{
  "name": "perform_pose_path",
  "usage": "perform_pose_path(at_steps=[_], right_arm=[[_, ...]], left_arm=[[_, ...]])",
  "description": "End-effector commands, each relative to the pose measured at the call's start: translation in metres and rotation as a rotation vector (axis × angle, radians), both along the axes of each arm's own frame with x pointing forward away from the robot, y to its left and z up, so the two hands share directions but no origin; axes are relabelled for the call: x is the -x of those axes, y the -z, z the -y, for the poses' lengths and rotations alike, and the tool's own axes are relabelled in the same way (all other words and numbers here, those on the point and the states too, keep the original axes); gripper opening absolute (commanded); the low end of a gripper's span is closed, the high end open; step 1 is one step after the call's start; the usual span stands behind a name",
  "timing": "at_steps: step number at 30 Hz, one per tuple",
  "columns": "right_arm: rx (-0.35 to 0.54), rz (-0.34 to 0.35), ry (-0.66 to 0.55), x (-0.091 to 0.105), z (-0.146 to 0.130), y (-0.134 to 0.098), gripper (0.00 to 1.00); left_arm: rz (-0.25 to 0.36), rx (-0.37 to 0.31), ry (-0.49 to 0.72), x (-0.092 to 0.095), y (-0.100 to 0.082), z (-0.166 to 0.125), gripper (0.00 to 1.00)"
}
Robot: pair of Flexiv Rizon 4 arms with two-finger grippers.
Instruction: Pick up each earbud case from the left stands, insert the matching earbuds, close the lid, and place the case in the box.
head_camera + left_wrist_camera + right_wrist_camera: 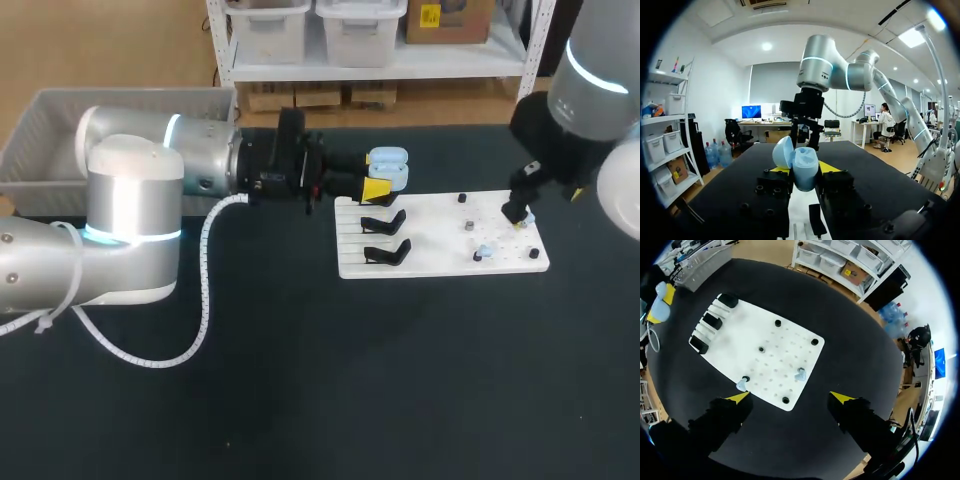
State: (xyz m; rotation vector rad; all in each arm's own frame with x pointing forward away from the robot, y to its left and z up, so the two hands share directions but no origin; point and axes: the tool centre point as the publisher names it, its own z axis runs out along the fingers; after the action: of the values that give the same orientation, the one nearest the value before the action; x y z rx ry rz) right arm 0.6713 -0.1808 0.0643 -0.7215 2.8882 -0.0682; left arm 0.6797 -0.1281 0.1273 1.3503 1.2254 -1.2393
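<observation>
Nearby, black stands [385,222] on white board [440,265] (earbuds [800,374] beside pegs [761,349]), grey box [60,97].

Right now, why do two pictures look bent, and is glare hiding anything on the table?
Head view: even light, a soft sheen on the left arm, the white board bright yet readable. Left wrist view: the fisheye lens swells the close blue earbud case and bows the table. Right wrist view: the board's straight edges curve; no glare on it.

No legible text or labels.
</observation>
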Motion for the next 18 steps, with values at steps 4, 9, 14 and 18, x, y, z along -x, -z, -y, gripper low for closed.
perform_pose_path(at_steps=[4,9,14,18], right_arm=[[-0.002,-0.039,0.025,-0.011,-0.005,0.017,1.0],[-0.007,-0.047,0.033,-0.01,-0.005,0.024,0.94],[-0.007,-0.039,0.047,-0.012,-0.003,0.03,0.84],[-0.011,-0.034,0.057,-0.014,-0.002,0.033,0.74]], left_arm=[[0.003,0.003,-0.004,0.001,0.001,0.0,0.0],[0.003,0.003,-0.004,0.001,0.001,0.0,0.0],[0.003,0.003,-0.004,0.001,0.001,0.0,0.0],[0.003,0.003,-0.004,0.001,0.001,0.0,0.0]])
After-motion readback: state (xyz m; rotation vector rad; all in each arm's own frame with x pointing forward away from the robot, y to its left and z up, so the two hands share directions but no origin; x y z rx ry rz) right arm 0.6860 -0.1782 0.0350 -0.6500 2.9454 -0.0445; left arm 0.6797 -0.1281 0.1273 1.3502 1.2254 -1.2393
